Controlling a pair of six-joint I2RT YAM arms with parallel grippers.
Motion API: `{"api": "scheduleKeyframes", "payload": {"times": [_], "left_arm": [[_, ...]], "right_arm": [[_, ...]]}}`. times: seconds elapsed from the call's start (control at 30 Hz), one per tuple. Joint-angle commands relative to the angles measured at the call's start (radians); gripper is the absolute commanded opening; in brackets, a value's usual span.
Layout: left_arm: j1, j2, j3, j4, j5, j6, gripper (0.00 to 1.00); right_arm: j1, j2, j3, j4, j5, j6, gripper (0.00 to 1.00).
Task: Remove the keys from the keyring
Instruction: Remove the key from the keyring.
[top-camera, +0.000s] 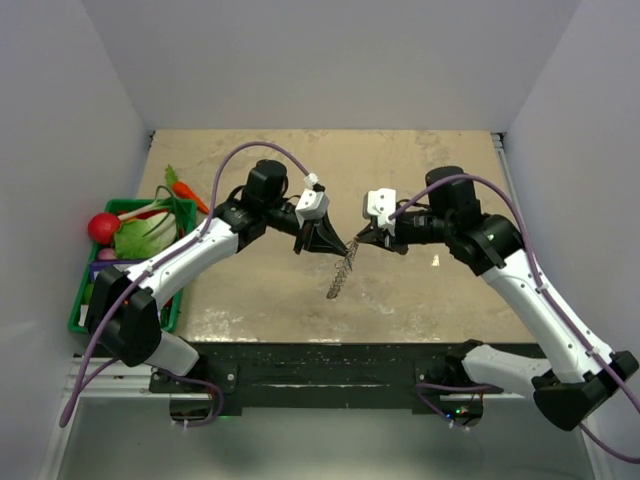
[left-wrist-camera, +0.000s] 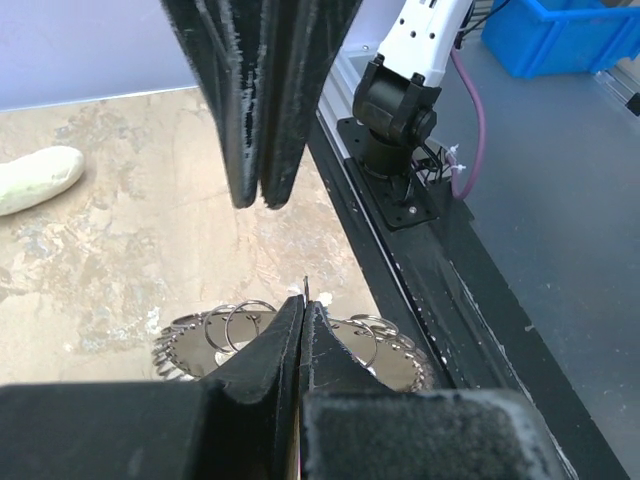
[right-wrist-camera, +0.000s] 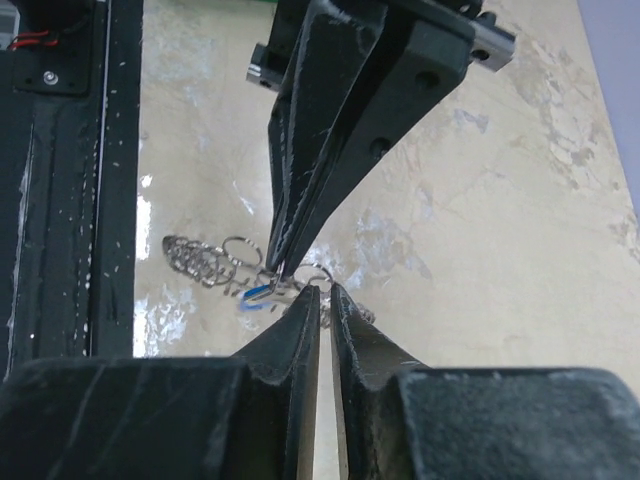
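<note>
1. Progress: logged task as not done. Found key (right-wrist-camera: 255, 293), blue-headed, sitting among the loops of keyring (top-camera: 340, 275) and yet to come off; saw no key lying apart from it.
2. Location: placed keyring mid-desk, between both arms, trailing from the meeting tips toward the near edge. Could not tell whether hanging or resting on desk (top-camera: 430, 170).
3. Grip, left: noted left pincer (left-wrist-camera: 302, 305) pressed fully together, apparently pinched onto a loop of the keyring.
4. Grip, right: noted right pincer (right-wrist-camera: 323, 292) parted by a slit only, tips just beside the key. Saw nothing clamped between them.
5. Remaining, by judgement: take hold of key, work it off the wire, carry it clear.
6. Room: marked bare desk behind and to either side of the tips. Noted black rail (top-camera: 330, 355) near on the front side, green crate (top-camera: 124, 205) of vegetables well apart at left, white walls (top-camera: 60, 120) well off. Judged tightest spot to be between the two pincers, tip nearly touching tip.
</note>
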Motion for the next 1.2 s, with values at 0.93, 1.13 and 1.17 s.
{"api": "scheduleKeyframes", "payload": {"times": [0.93, 1.13, 1.17], "left_arm": [[0.000, -0.038, 0.053, -0.044, 0.026, 0.078, 0.00], [0.001, -0.023, 0.040, 0.027, 0.015, 0.010, 0.00], [0.000, -0.020, 0.039, 0.033, 0.021, -0.003, 0.00]], "right_arm": [[0.003, 0.031, -0.129, 0.065, -0.141, -0.010, 0.00], [0.001, 0.003, -0.168, 0.141, -0.194, 0.056, 0.00], [0.003, 0.017, -0.157, 0.137, -0.237, 0.047, 0.00]]}}
